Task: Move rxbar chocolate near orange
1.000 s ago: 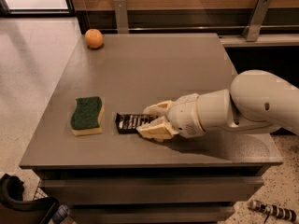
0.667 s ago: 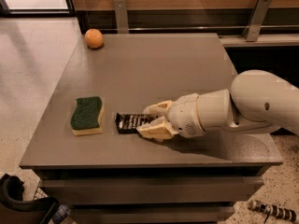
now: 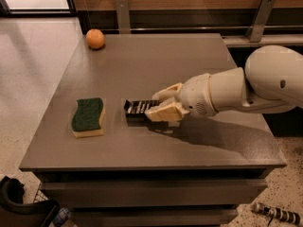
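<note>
Your gripper (image 3: pixel 154 104) sits low over the table (image 3: pixel 213 56), fingers seemingly pinching the right end of the rxbar chocolate (image 3: pixel 136 109), which lies near the sponge (image 3: pixel 88 116), well apart from the orange (image 3: pixel 95 39) at the far-left corner.
</note>
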### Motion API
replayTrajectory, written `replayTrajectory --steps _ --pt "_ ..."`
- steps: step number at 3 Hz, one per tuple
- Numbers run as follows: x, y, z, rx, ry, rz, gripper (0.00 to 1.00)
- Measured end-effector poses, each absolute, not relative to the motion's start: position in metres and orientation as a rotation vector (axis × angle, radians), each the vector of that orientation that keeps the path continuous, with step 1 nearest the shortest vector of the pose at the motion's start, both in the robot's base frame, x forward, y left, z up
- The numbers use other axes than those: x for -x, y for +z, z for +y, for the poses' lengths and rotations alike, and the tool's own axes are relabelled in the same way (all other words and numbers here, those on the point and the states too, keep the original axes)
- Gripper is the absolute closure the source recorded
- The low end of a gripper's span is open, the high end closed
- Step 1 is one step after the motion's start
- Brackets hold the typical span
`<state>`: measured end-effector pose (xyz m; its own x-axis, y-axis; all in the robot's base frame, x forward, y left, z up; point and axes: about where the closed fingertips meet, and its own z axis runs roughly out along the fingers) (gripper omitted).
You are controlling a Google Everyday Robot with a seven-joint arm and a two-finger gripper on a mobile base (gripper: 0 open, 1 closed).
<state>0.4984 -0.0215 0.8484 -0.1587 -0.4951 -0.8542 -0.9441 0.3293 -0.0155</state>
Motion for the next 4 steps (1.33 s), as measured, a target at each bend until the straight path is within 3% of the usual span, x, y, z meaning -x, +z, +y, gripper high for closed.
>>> replayTrajectory --steps 2,3,4 --pt "-0.58 0.917 -0.052 1.225 0.641 1.801 1.0" --pt "-0.639 0.946 -0.047 1.184 0.595 1.798 1.0" --pt "-0.709 0.971 -0.009 1.167 0.547 1.794 1.0"
